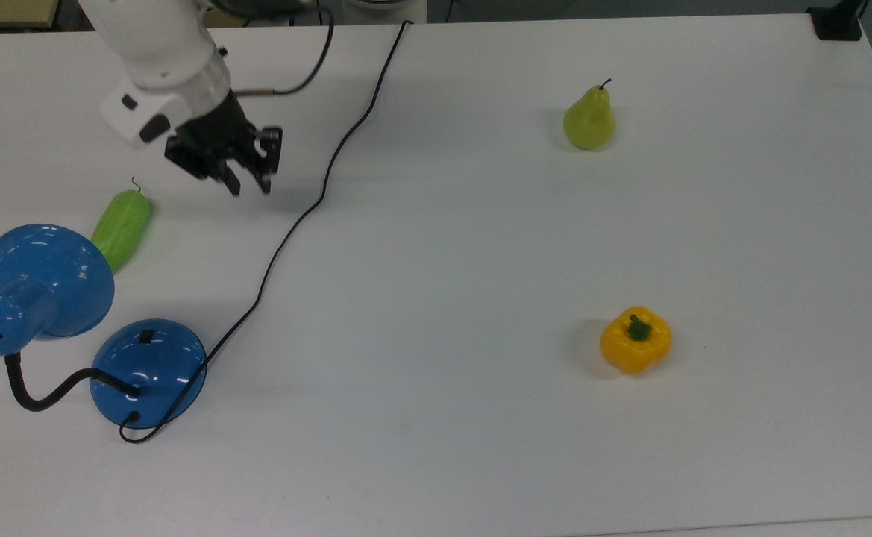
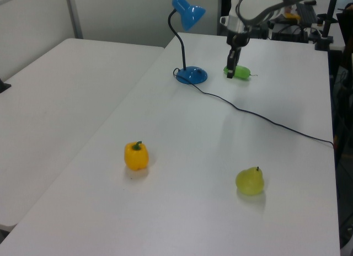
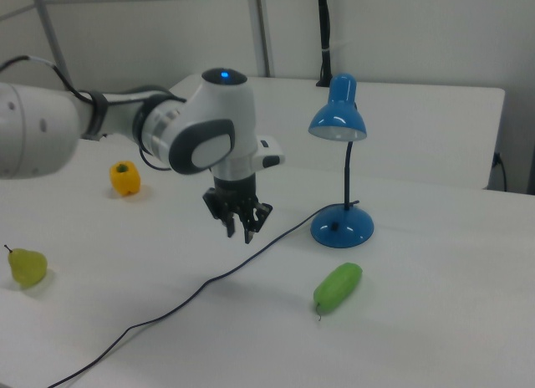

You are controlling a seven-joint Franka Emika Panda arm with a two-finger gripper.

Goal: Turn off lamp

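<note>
Sitting at the top view's lower left, the lamp (image 1: 148,373) needs a press, not a grasp.
Its glossy, stiff base looks slippery; push the small black switch (image 1: 147,336). The gripper (image 1: 248,185) hangs well apart, fingers slightly parted, empty, near the cucumber (image 1: 121,227).

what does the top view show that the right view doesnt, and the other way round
Top view alone: the vent holes in the back of the lamp's shade.

Right view alone: the underside of the shade, looking unlit, and the arm's blue-lit joint above the gripper.

Both: the lamp, its small black switch, its cord, the green cucumber, the pear, the yellow pepper, and the gripper apart from the lamp, holding nothing.
</note>
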